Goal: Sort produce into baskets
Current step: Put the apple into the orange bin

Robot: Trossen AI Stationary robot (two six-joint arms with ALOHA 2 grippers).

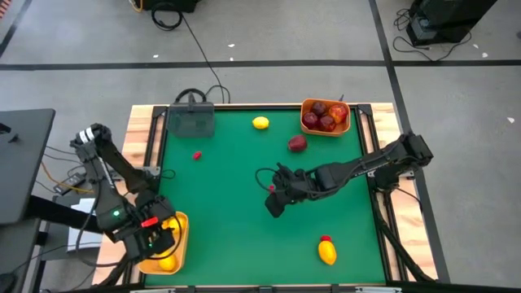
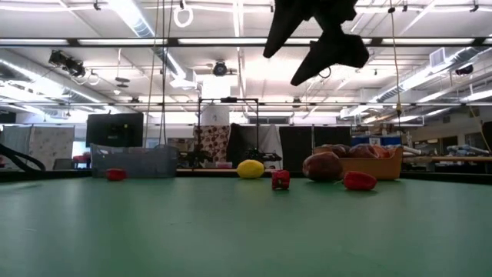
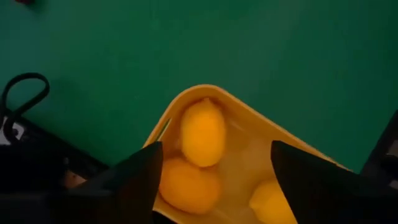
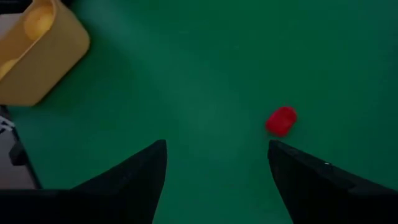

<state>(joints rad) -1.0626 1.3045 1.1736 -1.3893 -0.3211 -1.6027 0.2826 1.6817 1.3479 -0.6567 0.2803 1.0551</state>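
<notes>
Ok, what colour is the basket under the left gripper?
Yellow-orange basket, with yellow fruit inside; the left wrist view shows it best.

A green surface (image 1: 236,220) framed by pale wood carries everything; at the far left sits a dark grey translucent tray (image 1: 190,121); at the far right an orange bin (image 1: 326,116) holds dark red and red-orange fruits; a yellow-orange bin (image 1: 167,242) at the near left corner holds yellow ones; a yellow lemon (image 1: 260,123) lies near the far edge; a dark red fruit (image 1: 297,144) rests just beside the far bin; a small red bit (image 1: 197,155) lies left of centre; another small red bit (image 1: 271,188) lies near the middle; a yellow fruit with a red bit touching it (image 1: 326,251) lies near right.
</notes>
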